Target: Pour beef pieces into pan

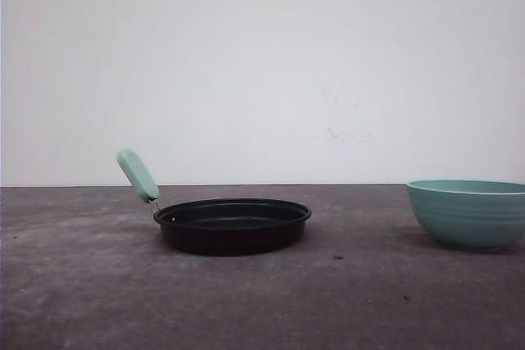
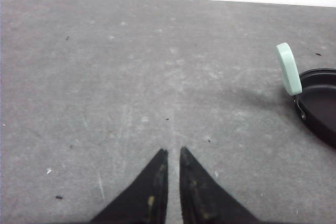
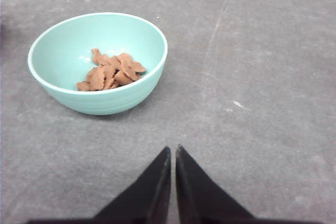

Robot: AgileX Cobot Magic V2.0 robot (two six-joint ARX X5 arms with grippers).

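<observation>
The black pan [image 1: 232, 225] sits left of the table's middle, its mint-green handle [image 1: 137, 175] slanting up to the left. The left wrist view catches the pan [image 2: 321, 106] and that handle [image 2: 289, 69] off to one side. Reddish-brown beef pieces [image 3: 111, 71] lie heaped in a teal bowl [image 3: 97, 62], which stands at the right edge in the front view [image 1: 469, 213]. My left gripper [image 2: 172, 151] is shut over bare table, well away from the pan. My right gripper [image 3: 172, 148] is shut with nothing in it, a short way from the bowl.
The grey table top [image 1: 262, 301] carries faint scratches and small crumbs. A white wall [image 1: 262, 63] rises behind its far edge.
</observation>
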